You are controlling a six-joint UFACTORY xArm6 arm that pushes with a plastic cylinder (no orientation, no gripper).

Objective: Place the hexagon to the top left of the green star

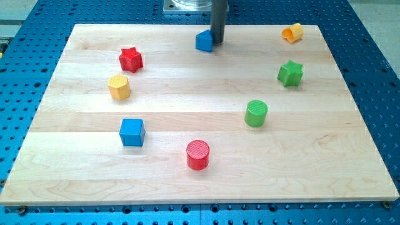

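The yellow hexagon (119,86) lies on the left part of the wooden board (200,187). The green star (290,73) lies far off on the view's right, near the board's right edge. My tip (217,42) stands at the view's top centre, against the right side of a blue triangular block (204,41). It is far from both the hexagon and the star.
A red star (130,59) lies just above and right of the hexagon. A blue cube (132,132) is below the hexagon. A red cylinder (198,154) is at bottom centre, with a green cylinder (256,113) below-left of the green star. A small yellow block (292,32) sits at top right.
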